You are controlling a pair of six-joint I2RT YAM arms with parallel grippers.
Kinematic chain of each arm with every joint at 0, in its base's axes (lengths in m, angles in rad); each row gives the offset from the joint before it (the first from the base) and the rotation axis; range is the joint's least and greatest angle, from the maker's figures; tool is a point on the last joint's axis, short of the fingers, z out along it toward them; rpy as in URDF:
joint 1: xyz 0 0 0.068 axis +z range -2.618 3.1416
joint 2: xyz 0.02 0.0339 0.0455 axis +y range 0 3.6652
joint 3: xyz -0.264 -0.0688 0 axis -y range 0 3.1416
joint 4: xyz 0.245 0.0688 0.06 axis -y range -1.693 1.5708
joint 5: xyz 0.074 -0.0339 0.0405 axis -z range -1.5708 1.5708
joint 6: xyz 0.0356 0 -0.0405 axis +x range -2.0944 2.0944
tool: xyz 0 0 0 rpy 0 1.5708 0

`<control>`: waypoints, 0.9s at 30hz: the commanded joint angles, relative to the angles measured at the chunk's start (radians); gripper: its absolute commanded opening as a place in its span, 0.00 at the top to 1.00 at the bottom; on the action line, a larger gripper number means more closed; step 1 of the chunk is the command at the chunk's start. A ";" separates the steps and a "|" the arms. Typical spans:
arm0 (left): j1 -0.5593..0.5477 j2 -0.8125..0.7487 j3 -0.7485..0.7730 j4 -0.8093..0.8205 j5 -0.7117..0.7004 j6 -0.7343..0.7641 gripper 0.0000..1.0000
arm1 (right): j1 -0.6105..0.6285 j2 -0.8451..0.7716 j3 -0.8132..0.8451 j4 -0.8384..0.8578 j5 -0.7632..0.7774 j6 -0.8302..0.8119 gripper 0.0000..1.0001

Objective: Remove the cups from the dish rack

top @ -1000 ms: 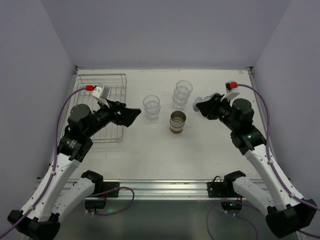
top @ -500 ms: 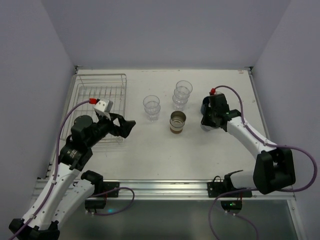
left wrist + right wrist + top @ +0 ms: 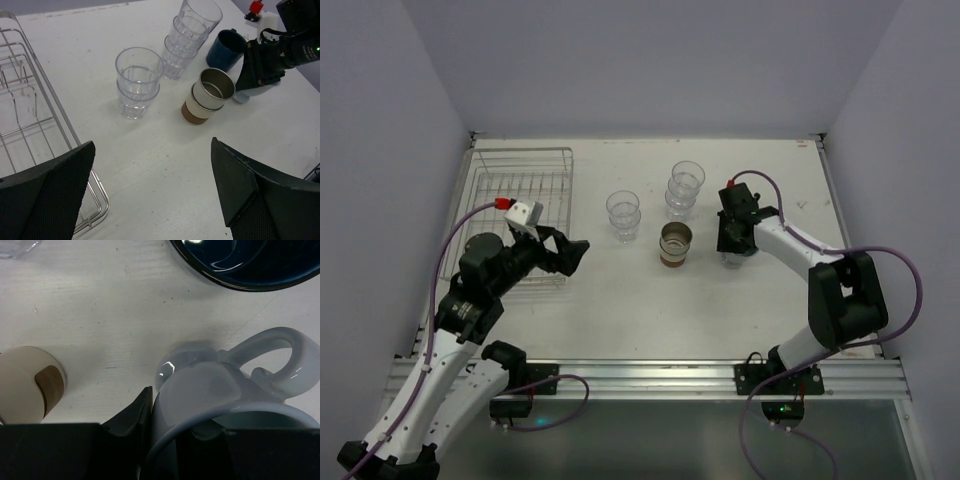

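Observation:
My right gripper is shut on the rim of the pale blue cup, one finger outside the wall and the other inside. The cup stands low at the table, right of the stacked tan cups. The left wrist view shows it under the gripper too. The dark navy mug stands just beyond it. Two stacks of clear tumblers stand behind the tan cups. My left gripper is open and empty, by the front right corner of the dish rack.
The rack's wire grid holds no cups where it shows. Purple cables loop from both wrists. Side walls rise close to the left and right table edges.
My right arm has swung in and down, bringing the pale blue cup to the table beside the tan cups. My left arm has drawn back a little toward the near edge.

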 commanded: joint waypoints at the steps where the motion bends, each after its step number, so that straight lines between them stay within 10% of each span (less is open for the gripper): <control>1: -0.003 -0.009 -0.010 0.014 -0.021 0.030 0.00 | 0.011 0.008 0.058 0.007 0.038 -0.018 0.86; 15: -0.003 0.024 -0.005 0.013 -0.056 0.028 0.00 | 0.011 -0.143 0.061 -0.008 -0.005 -0.024 0.35; 22: -0.003 0.021 0.015 0.019 -0.061 0.028 0.00 | 0.011 -0.536 0.024 0.087 -0.114 -0.028 0.01; 27: -0.003 -0.009 0.095 0.056 -0.041 -0.011 0.00 | 0.012 -0.933 -0.112 0.325 -0.188 -0.004 0.01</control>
